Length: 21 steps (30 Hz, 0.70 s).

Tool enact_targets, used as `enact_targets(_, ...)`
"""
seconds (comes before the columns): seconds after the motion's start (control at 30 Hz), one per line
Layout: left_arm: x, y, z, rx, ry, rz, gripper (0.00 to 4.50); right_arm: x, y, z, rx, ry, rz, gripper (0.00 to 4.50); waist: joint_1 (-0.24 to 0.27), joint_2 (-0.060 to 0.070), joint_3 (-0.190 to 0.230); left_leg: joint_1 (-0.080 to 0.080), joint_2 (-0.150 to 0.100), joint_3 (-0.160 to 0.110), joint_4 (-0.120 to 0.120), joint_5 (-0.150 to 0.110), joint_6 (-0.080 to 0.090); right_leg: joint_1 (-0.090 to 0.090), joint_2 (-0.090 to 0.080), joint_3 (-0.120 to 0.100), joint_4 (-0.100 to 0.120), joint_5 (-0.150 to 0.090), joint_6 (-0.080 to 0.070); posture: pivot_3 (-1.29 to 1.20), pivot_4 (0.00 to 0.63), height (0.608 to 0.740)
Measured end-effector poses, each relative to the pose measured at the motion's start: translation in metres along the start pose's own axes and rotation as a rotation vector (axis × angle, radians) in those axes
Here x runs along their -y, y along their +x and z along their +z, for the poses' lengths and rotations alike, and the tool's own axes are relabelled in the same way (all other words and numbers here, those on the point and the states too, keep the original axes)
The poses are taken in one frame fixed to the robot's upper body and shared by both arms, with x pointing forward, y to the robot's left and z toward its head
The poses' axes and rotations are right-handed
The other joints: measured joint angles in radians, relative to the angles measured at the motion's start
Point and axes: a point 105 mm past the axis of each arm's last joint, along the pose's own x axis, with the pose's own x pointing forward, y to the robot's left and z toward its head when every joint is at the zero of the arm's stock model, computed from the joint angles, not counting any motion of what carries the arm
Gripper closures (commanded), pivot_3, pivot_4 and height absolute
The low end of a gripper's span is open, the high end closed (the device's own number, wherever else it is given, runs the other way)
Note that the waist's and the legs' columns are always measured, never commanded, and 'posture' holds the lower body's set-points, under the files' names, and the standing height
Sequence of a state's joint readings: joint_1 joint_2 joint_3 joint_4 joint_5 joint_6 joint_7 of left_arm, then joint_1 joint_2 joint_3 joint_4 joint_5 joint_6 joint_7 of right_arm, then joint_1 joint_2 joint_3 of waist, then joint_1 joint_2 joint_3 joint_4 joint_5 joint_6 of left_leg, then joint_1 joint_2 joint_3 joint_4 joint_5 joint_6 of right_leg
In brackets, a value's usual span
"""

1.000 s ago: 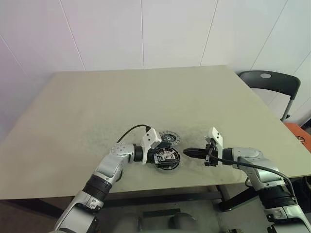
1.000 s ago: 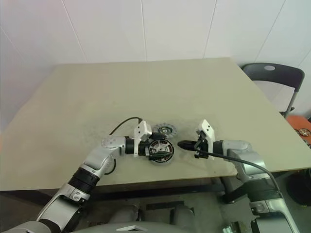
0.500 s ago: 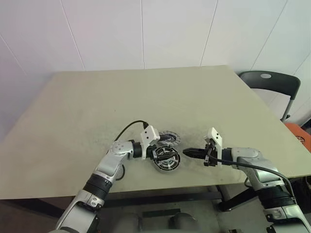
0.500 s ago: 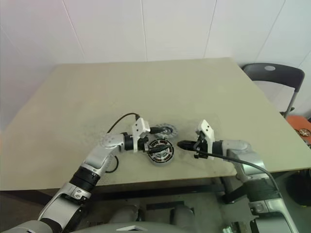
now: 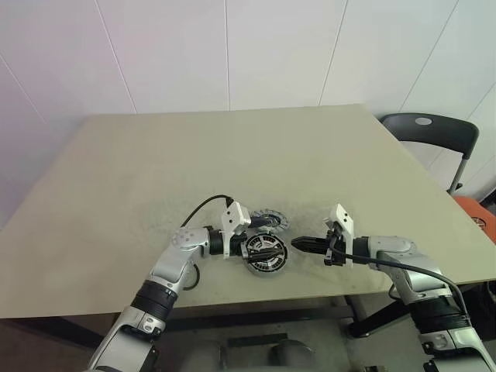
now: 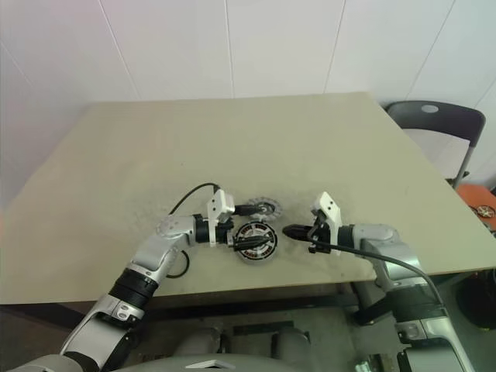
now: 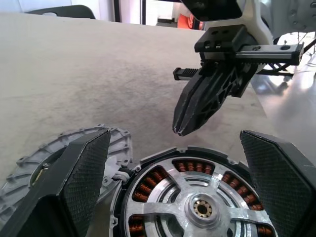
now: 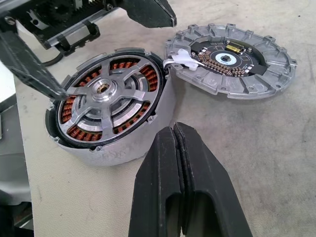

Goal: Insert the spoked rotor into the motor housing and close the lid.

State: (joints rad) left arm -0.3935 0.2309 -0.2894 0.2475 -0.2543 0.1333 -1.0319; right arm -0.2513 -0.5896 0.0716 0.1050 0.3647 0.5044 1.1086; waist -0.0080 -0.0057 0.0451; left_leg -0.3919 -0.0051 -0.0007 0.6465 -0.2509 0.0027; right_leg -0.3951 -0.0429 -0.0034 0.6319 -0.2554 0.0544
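The motor housing [image 8: 106, 116] sits low in the middle of the head view on the desk [image 5: 232, 155], and the spoked rotor [image 8: 101, 96] already lies inside it, over the copper windings. The lid [image 8: 232, 59] lies flat just beside it, touching its rim — not on yet. The left gripper [image 7: 168, 163] has its fingers wide open on either side of the housing, holding nothing. The right gripper [image 8: 177, 143] has its fingers shut tight, empty. If the open fingers bump the housing, it could slide and knock the lid away.
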Motion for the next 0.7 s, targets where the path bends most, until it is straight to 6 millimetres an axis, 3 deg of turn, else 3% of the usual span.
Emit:
enact_targets(0.43,0.007,-0.003,-0.005,-0.032,-0.076,-0.050,4.32,0.001,0.001,-0.002,-0.008,-0.004,-0.006,4.50,-0.001,0.000,0.000,0.001,0.000,0.000,0.000,0.000,0.000,0.001,0.000,0.000,0.000,0.000,0.000,0.00,0.000,0.740)
enact_targets(0.7,0.009,-0.001,-0.011,-0.133,-0.067,-0.103,4.47,0.001,0.001,-0.002,-0.007,-0.005,-0.005,4.50,0.000,0.000,0.000,0.001,0.000,0.000,0.001,0.000,0.000,0.001,0.001,0.000,0.001,0.000,0.000,0.00,0.000,0.740)
